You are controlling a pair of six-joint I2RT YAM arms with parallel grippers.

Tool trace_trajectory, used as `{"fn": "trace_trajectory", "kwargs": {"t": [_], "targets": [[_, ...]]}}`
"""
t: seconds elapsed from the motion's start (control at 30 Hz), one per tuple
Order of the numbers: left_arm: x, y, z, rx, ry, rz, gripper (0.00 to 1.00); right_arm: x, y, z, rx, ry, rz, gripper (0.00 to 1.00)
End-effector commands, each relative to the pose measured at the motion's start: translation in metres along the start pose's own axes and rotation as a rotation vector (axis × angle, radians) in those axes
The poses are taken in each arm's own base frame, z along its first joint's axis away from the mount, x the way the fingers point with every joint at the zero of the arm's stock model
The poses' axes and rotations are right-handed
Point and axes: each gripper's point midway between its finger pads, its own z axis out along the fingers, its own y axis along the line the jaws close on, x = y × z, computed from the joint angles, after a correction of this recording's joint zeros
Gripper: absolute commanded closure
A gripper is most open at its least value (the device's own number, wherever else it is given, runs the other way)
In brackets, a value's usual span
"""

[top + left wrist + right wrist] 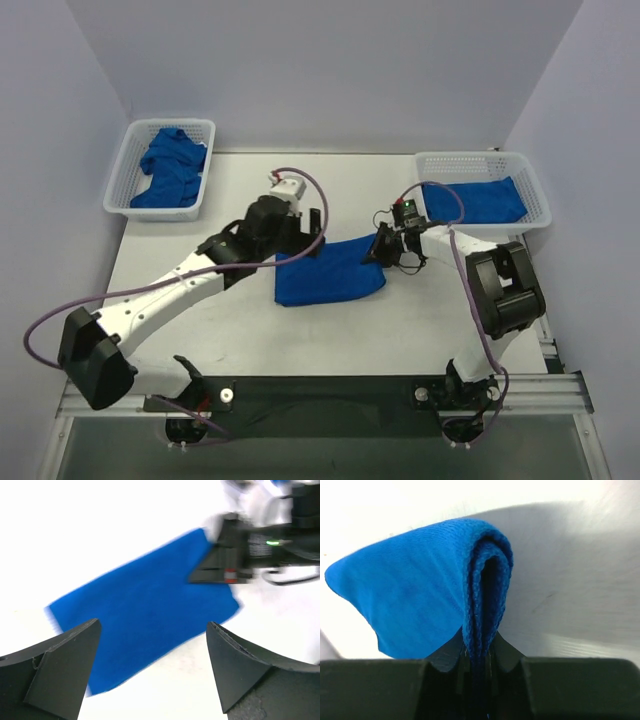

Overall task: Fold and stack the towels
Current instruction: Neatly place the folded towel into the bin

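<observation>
A folded royal-blue towel [330, 272] lies flat on the white table between the two arms. My right gripper [380, 248] is shut on its right edge. In the right wrist view the doubled edge of the towel [410, 600] stands pinched between the jaws of my right gripper [480, 652]. My left gripper [312, 238] hovers open over the towel's far left corner. Its fingers [65, 665] stand wide apart above the towel [145, 615], holding nothing. My right gripper [225, 565] shows there at the cloth's far edge.
A white mesh basket [175, 123] at the back left holds crumpled blue towels [170, 165]. Another white basket [470, 156] at the back right holds a folded blue towel [480, 200], close behind my right arm.
</observation>
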Motion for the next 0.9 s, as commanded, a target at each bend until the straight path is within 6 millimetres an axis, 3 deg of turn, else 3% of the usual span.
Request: {"fn": "trace_trajectory", "kwargs": {"t": [0.0, 0.03, 0.07, 0.1, 0.17, 0.23, 0.33, 0.43, 0.53, 0.73, 0.87], "targets": [[0.022, 0.059, -0.014, -0.109, 0.035, -0.067, 0.03, -0.023, -0.012, -0.041, 0.128, -0.011, -0.204, 1.00], [0.027, 0.072, -0.018, -0.129, 0.041, -0.081, 0.03, -0.032, -0.010, -0.047, 0.132, -0.024, -0.257, 1.00], [0.026, 0.082, -0.026, -0.136, 0.020, -0.087, 0.02, -0.052, 0.005, -0.058, 0.110, -0.068, -0.301, 1.00], [0.047, 0.107, -0.027, -0.185, 0.058, -0.097, 0.02, -0.056, 0.003, -0.067, 0.123, -0.054, -0.307, 1.00], [0.063, 0.122, -0.035, -0.207, 0.071, -0.088, 0.03, -0.085, 0.020, -0.089, 0.112, -0.107, -0.396, 1.00], [0.097, 0.143, -0.039, -0.246, 0.126, -0.112, 0.02, -0.103, 0.016, -0.106, 0.146, -0.128, -0.428, 0.99], [0.110, 0.147, -0.051, -0.245, 0.112, -0.138, 0.04, -0.137, 0.016, -0.129, 0.182, -0.201, -0.497, 0.99], [0.102, 0.147, -0.050, -0.246, 0.087, -0.127, 0.05, -0.172, 0.012, -0.149, 0.224, -0.265, -0.537, 1.00], [0.107, 0.153, -0.046, -0.273, 0.111, -0.115, 0.05, -0.197, 0.008, -0.161, 0.256, -0.293, -0.590, 1.00], [0.115, 0.153, -0.042, -0.272, 0.147, -0.116, 0.07, -0.239, -0.028, -0.180, 0.371, -0.334, -0.628, 1.00], [0.122, 0.153, -0.039, -0.275, 0.178, -0.119, 0.07, -0.260, -0.056, -0.178, 0.408, -0.338, -0.582, 1.00]]}}
